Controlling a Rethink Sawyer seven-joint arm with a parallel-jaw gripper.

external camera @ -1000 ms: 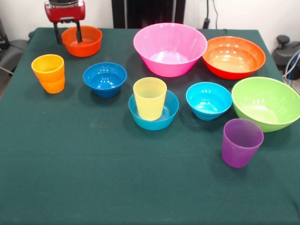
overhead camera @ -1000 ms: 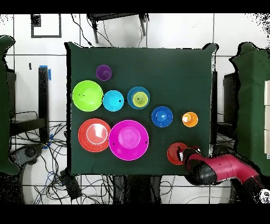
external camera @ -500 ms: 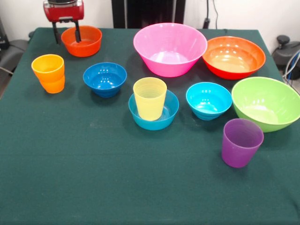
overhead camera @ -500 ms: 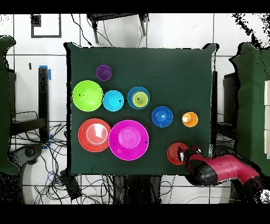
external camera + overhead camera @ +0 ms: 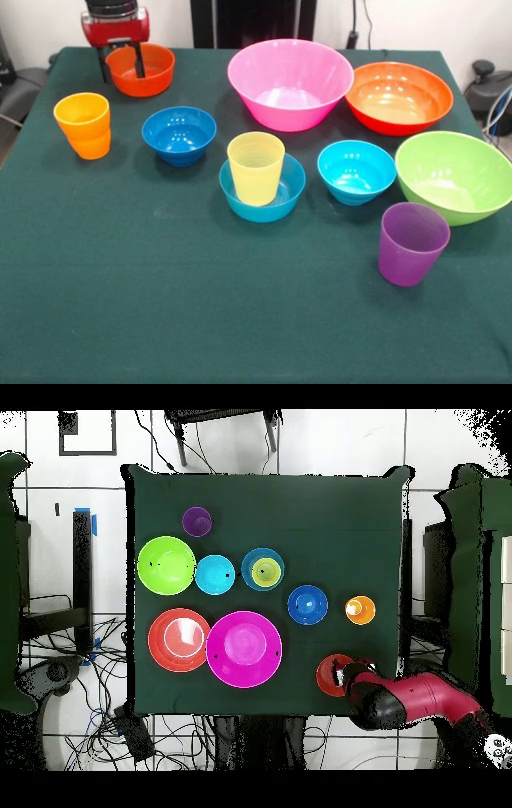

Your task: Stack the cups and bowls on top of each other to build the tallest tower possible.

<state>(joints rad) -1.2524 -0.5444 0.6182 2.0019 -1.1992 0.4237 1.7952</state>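
in the upper left of the front view the gripper hangs over the small orange-red bowl, its 2 black fingers spread apart: 1 stands outside the bowl's left rim, the other dips inside the bowl, so the rim wall sits between them. whether either finger touches the plastic cannot be told. in the overhead view the same gripper sits at the lower right of the frame on the right edge of that bowl, with the red arm running off toward the lower right.

the tower stands near the middle of the green table: a mid-blue small bowl with the pale yellow cup upright inside it, and no further piece on top. just to its upper left is the dark blue small bowl, and further left the orange cup stands upright by itself. to the tower's right sits the cyan small bowl, close to the lime green large bowl at the right edge. the purple cup stands upright below those 2. along the top of the frame the pink large bowl and the orange-red large bowl sit side by side, nearly touching. every bowl rests mouth up.
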